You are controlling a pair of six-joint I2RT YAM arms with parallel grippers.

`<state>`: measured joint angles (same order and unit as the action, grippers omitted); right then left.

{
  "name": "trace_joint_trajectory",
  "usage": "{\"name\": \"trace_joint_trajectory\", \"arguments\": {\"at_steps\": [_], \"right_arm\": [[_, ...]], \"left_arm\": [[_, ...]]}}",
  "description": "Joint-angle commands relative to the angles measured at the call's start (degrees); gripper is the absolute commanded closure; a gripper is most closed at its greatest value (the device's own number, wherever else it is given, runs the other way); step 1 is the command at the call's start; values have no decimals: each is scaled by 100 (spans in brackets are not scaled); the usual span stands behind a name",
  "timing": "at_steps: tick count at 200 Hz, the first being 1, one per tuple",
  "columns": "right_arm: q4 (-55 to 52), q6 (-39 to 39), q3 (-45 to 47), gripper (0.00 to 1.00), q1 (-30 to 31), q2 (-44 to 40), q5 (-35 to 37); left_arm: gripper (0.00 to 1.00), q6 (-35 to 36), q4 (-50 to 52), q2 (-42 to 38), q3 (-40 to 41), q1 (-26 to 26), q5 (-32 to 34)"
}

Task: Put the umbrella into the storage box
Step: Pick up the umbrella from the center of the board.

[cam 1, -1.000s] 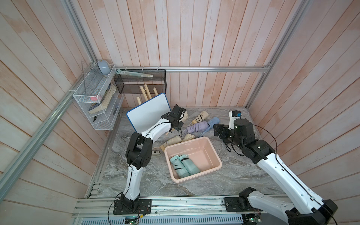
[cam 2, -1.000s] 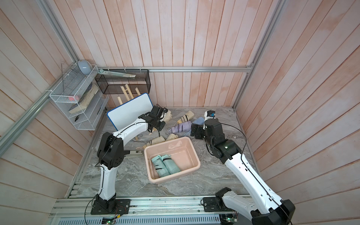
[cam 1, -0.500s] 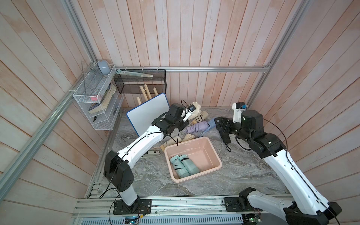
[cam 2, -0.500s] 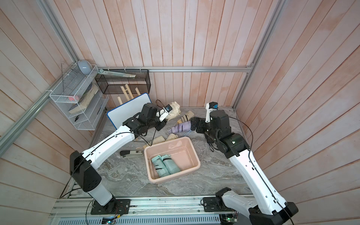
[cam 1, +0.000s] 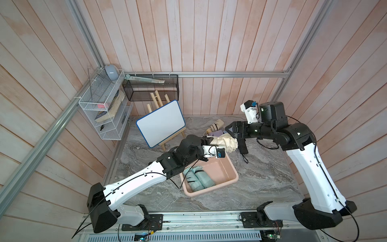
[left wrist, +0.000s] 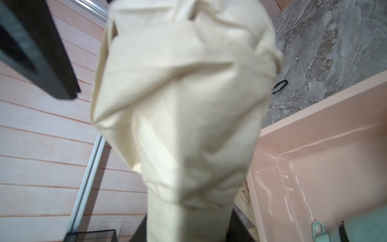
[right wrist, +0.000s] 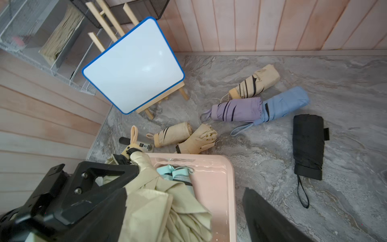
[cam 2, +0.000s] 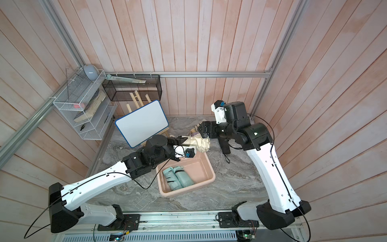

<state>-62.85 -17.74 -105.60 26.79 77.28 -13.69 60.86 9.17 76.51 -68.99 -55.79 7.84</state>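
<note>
My left gripper [cam 1: 211,140] [cam 2: 180,140] is shut on a cream folded umbrella [cam 1: 225,142] [cam 2: 199,142], holding it in the air over the far rim of the pale pink storage box [cam 1: 235,178] [cam 2: 212,178]. That umbrella fills the left wrist view [left wrist: 184,104], with the storage box [left wrist: 314,167] below it. My right gripper [cam 1: 233,136] [right wrist: 184,201] is open, its fingers standing either side of the umbrella's loose canopy end [right wrist: 167,209]. Two mint-green umbrellas [cam 1: 198,178] lie in the box.
Behind the box, several folded umbrellas lie on the marble table: tan striped [right wrist: 253,83], purple [right wrist: 236,110], blue [right wrist: 284,104], black [right wrist: 307,144] and two tan ones [right wrist: 173,134]. A whiteboard on an easel [cam 1: 161,123], a white wire rack [cam 1: 104,113] and a black mesh basket [cam 1: 150,90] stand at the back left.
My left arm has lifted the cream umbrella from beside the whiteboard and carried it right, over the box's far rim. My right gripper has risen and come to its loose end.
</note>
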Motion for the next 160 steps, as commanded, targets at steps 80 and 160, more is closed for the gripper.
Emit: {"name": "trace_joint_trajectory", "arguments": {"at_steps": [80, 160], "right_arm": [[-721, 1021, 989, 5, 41, -657, -1647], [-512, 1094, 2242, 10, 299, -1418, -2019]], "left_arm": [[100, 2090, -1340, -189, 176, -727, 237], [97, 2133, -667, -393, 201, -831, -51]]}}
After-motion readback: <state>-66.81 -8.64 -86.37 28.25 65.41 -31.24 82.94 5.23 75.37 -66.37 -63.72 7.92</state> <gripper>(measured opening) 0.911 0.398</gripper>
